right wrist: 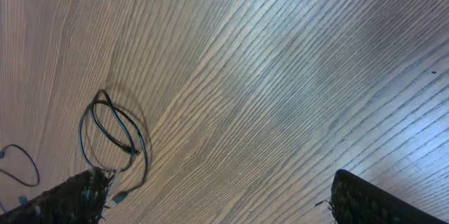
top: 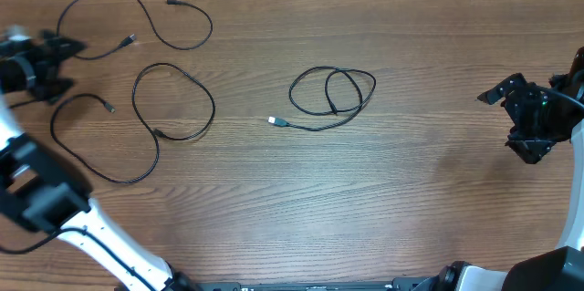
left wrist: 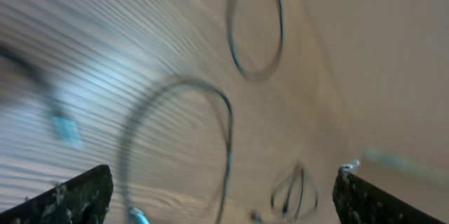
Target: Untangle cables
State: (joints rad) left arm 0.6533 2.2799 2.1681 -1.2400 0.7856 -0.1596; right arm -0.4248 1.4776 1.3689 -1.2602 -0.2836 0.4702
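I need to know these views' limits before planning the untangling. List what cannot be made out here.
Overhead: on the coiled cable, which strand lies on top at each crossing is too small to tell; so are the plug types.
Left wrist: motion blur smears the cables; the left fingers are cut off by the bottom edge.
Right wrist: another cable is cut off by the left edge.

I take this for a robotics lab bench, not a home: a plain wood-grain table (top: 411,200) with my two arms reaching over it, and three thin black cables (top: 330,90) laid out between the left gripper (top: 68,67) and the right gripper (top: 504,127). Ahead of the left gripper rises a flat beige surface (left wrist: 393,55), perhaps a wall, too blurred to tell
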